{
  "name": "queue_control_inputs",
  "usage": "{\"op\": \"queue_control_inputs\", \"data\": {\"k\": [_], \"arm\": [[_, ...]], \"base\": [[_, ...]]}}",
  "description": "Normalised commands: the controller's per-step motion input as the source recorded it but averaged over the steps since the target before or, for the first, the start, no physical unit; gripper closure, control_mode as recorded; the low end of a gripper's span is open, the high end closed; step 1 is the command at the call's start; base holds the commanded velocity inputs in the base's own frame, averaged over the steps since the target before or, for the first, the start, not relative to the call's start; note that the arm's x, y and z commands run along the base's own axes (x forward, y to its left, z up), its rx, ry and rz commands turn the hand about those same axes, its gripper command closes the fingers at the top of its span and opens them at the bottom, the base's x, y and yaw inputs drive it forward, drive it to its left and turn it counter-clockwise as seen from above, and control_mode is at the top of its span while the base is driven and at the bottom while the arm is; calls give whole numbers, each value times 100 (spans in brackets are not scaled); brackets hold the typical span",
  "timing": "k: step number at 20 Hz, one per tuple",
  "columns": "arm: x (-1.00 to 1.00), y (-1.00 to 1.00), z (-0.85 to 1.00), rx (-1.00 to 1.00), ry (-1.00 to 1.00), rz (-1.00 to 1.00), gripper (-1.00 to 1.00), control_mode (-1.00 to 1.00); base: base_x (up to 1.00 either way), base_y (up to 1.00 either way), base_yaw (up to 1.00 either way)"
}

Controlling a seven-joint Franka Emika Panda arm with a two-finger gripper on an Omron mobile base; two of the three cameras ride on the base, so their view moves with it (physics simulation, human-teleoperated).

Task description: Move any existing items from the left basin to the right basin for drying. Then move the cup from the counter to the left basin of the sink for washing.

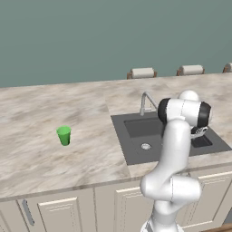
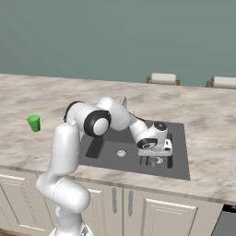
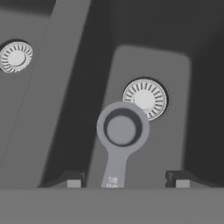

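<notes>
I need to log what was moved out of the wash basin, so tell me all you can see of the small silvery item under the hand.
The silvery item is a small grey measuring spoon: a round shallow bowl on a flat handle stamped 1/8. It looks like metal. It lies flat in the right basin, bowl beside the drain ring, handle running toward the camera between the spread fingers, which appear clear of it.

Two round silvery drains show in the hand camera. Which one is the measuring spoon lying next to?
The central drain in the narrower right basin; the grey measuring spoon's bowl overlaps its edge. The other drain is across the divider.
</notes>
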Motion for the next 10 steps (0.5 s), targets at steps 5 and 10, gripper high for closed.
{"op": "queue_control_inputs", "data": {"k": [5,10], "arm": [[0,-1,15,4,0,1,-100,-100],[-9,0,46,0,0,0,-100,-100]], "base": [[0,0,0],[0,0,0]]}}
